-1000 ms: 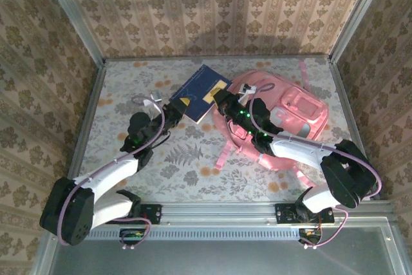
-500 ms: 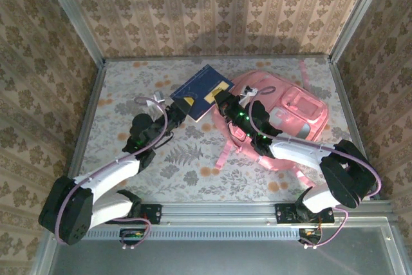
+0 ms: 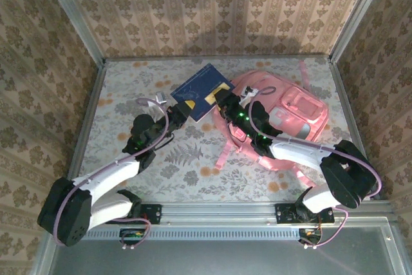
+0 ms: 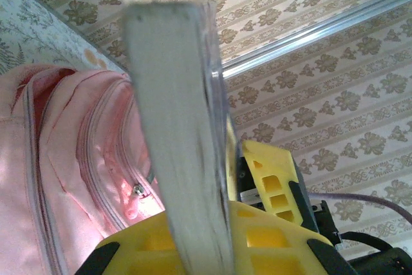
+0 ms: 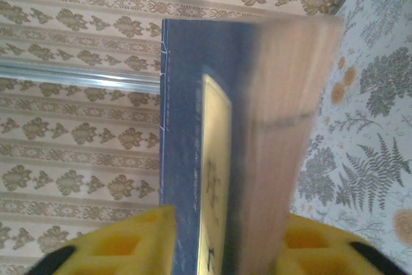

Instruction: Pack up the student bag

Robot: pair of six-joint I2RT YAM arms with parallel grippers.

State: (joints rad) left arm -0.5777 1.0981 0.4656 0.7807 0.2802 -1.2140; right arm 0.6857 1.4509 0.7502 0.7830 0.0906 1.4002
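The bag lies flat on the right half of the table, its top end towards the centre and its front pockets facing up. Just left of that end, a dark blue book with a yellow label is held off the table between the two arms.

The left gripper is at the book's near left corner. In its wrist view the page block rises straight from between the yellow fingers, so it looks clamped on the book. The right gripper is at the near right corner, next to the bag. The book also sits between its fingers, but I cannot tell whether the pads are pressing or have let go.

The step in hand seems to be passing this book to the left gripper, with both arms sharing it just outside the top end.

Next, the book should be laid flat on the table, just left of the bag. The left wrist view shows zip lines and a zip pull close behind the book, but it is unclear whether the mouth gapes wide enough. One arm may later have to lift the fabric while the other slides the book in. If the right grip is loose, the left alone must hold the book by one corner, so it could swing or slip.
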